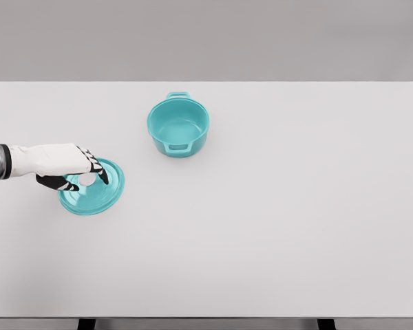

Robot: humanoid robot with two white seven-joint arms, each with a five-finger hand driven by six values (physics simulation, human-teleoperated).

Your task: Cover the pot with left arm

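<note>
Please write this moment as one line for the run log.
left robot hand: over lid, grasp unclear | lid: on table, left of pot | pot: uncovered | right arm: out of view

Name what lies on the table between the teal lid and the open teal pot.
Nothing: the head view shows only bare white table between lid and pot.

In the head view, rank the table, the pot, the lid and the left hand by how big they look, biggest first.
1. Table, by far.
2. Pot and lid: they look about alike, so no ranking; the hand hides part of the lid.
3. Left hand, smallest.
</note>
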